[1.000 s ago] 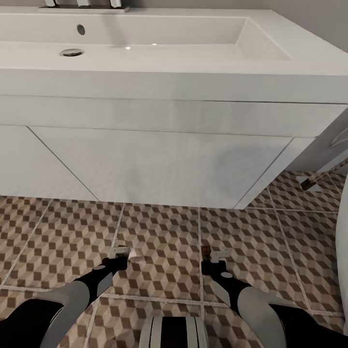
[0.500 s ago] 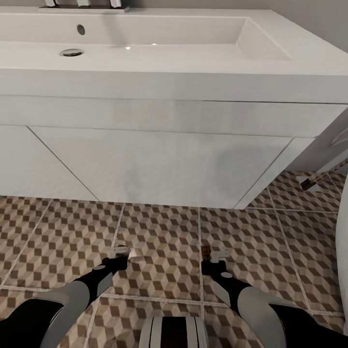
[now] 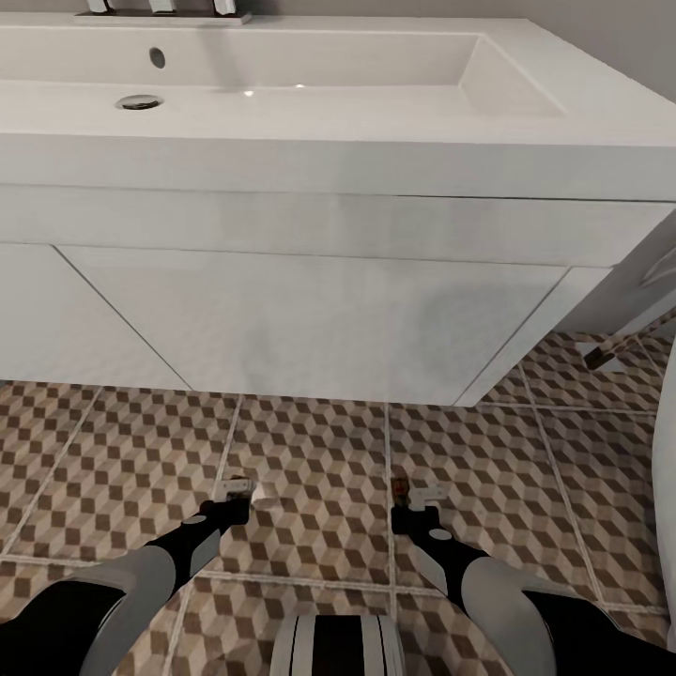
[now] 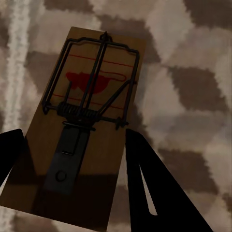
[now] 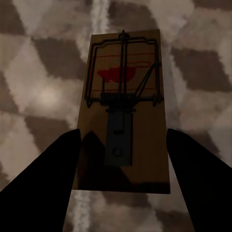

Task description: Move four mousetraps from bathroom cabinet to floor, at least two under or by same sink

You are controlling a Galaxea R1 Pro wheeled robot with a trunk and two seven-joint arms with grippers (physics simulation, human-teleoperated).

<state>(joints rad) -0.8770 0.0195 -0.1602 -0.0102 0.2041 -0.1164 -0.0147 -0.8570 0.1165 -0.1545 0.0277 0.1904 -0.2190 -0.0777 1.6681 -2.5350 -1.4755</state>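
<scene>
Two mousetraps are in my grippers just above the bathroom floor (image 3: 319,460), in front of the bathroom sink (image 3: 282,66). One mousetrap (image 4: 84,121), a brown board with dark wire and red print, sits between the dark fingers of my left gripper (image 4: 72,135), which press on its long edges. Another mousetrap (image 5: 123,111) is held the same way by my right gripper (image 5: 123,133). In the head view the left gripper (image 3: 235,490) and right gripper (image 3: 418,496) hang low over the tiles, with a sliver of mousetrap (image 3: 400,487) showing at the right one. The cabinet is in view.
The white wall-hung vanity (image 3: 310,319) fills the space ahead, with open floor beneath its front. A white rounded fixture (image 3: 668,488) edges in at the right. A small brown-and-white object (image 3: 601,355) lies on the tiles at the far right.
</scene>
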